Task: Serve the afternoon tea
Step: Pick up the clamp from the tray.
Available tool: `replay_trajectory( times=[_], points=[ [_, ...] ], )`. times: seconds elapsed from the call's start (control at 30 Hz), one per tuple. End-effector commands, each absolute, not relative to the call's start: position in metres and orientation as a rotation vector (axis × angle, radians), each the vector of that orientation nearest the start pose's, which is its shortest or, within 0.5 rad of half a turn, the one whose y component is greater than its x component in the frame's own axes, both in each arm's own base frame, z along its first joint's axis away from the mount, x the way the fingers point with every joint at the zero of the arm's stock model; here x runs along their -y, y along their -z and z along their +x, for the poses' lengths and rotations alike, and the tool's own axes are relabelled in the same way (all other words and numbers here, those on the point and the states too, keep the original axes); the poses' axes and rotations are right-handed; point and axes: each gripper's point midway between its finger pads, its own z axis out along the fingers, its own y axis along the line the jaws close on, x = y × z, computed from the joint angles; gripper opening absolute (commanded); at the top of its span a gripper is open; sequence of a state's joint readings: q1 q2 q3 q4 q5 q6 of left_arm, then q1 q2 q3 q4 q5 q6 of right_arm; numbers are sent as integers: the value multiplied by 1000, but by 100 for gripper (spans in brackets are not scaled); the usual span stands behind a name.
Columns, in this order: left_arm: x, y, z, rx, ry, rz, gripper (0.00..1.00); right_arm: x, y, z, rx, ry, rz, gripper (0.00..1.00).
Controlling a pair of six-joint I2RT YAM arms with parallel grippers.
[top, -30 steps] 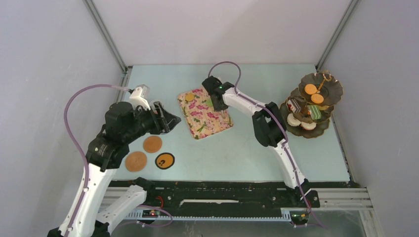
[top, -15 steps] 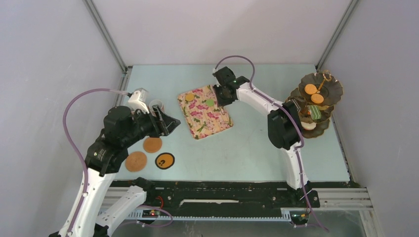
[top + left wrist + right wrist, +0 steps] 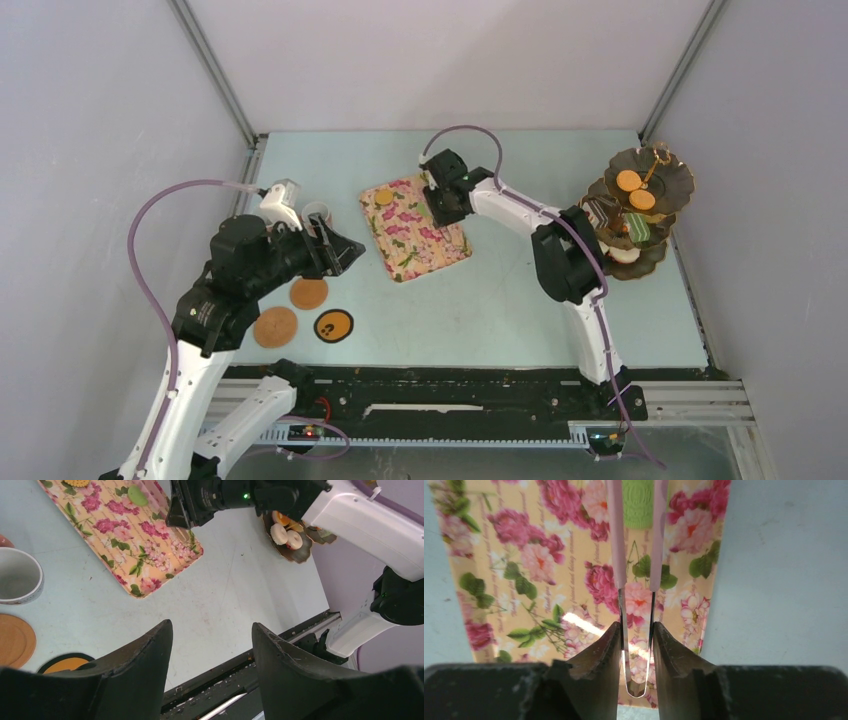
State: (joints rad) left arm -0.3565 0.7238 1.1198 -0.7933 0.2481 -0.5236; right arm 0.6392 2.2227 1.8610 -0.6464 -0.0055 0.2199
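The right claw [image 3: 636, 629] is clamped narrowly on the looped spring end of the pink tongs [image 3: 616, 540]. The tongs' two arms are extended out over the floral tray [image 3: 524, 580] and are set on either side of a green macaron [image 3: 638, 502], which lies on the tray near its far edge. Whether the macaron is already pinched or only bracketed cannot be told, since the tong tips are cut off by the frame. The step in hand is judged to be the pick-up of this macaron for the three-tier stand [image 3: 632, 215], which is placed well to the right of the tray and already carries several treats. For a clean pick, the arms should be centred on the macaron's widest part and the squeeze applied gently and evenly, as the shell is likely to slip or crack under a lopsided grip. A straight lift off the tray is advised before any sideways travel. A yellow biscuit [image 3: 384, 197] is also left on the tray, at its far left corner. To the left of the tray, the left claw [image 3: 211, 628] is held wide and empty above the tabletop [image 3: 500, 300], with a mug [image 3: 17, 582] just beside the tray's left edge and three coasters [image 3: 309, 292] grouped nearer the arm bases.
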Motion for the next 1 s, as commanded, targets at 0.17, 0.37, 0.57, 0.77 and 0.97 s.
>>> replay_trajectory(
  times=[0.17,0.37,0.57,0.77,0.97],
  points=[
    [140,-315,192,-2043,815,20,66,-329,-47,415,-2489,-321,-583,33],
    [140,-316,190,-2043,819,24,65,-328,-45,417,-2461,-298,-604,45],
    [140,-314,190,-2048,822,21,65,-329,-38,421,-2439,-263,-642,54],
    [141,-314,189,-2050,829,14,65,-339,-37,432,-2407,-221,-667,59],
    [140,-314,187,-2048,830,0,65,-347,-29,436,-2417,-220,-669,57]
  ],
)
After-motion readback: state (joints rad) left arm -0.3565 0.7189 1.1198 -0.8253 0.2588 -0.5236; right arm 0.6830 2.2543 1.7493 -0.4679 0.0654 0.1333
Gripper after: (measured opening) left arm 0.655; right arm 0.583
